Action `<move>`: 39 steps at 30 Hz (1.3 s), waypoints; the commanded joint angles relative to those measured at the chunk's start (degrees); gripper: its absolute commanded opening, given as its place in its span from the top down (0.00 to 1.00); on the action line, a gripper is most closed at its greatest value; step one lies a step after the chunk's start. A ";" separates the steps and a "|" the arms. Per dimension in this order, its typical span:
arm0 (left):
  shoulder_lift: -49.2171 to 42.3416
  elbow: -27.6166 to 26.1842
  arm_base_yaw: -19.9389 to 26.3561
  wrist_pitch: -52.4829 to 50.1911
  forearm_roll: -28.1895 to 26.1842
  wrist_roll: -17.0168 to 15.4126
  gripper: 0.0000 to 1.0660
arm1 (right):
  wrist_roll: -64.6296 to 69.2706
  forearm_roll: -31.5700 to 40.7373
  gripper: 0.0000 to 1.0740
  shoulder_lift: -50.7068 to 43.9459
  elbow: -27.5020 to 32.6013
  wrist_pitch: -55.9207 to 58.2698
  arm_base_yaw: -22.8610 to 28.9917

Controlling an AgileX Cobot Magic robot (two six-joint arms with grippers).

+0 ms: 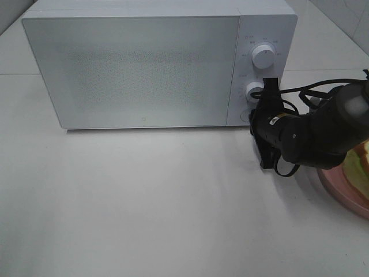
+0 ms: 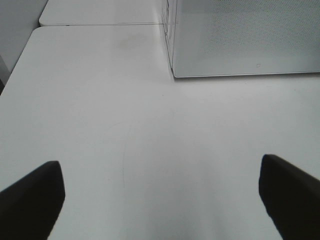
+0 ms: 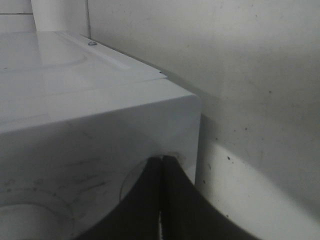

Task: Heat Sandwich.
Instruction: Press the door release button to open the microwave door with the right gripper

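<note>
A white counter (image 1: 144,202) below tiled walls is carrying the shut microwave (image 1: 138,69). The pink plate (image 1: 340,184) is sitting at the counter's right edge, bearing the sandwich (image 1: 360,167). The clenched right hand (image 3: 162,162) is touching the panel's lower corner, probably opening the door, which next needs swinging wide. The left hand (image 2: 160,167) is hovering, released.

The microwave (image 1: 138,69) had a smooth, glossy white shell and a finely dotted front, the table (image 1: 144,202) looked matt white, the plate (image 1: 339,186) glazed pink.

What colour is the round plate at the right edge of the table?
Pink; the plate shows best in the exterior high view.
</note>
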 commanded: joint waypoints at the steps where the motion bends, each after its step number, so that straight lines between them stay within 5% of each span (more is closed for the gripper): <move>1: -1.60 0.11 -0.06 -0.52 -0.23 -0.17 0.03 | -0.80 0.00 1.00 0.00 -0.97 -0.97 -0.97; 39: -1.60 0.11 -0.06 -0.52 -0.34 -0.17 0.03 | 4.35 -4.13 1.00 4.35 -7.56 -16.27 -1.60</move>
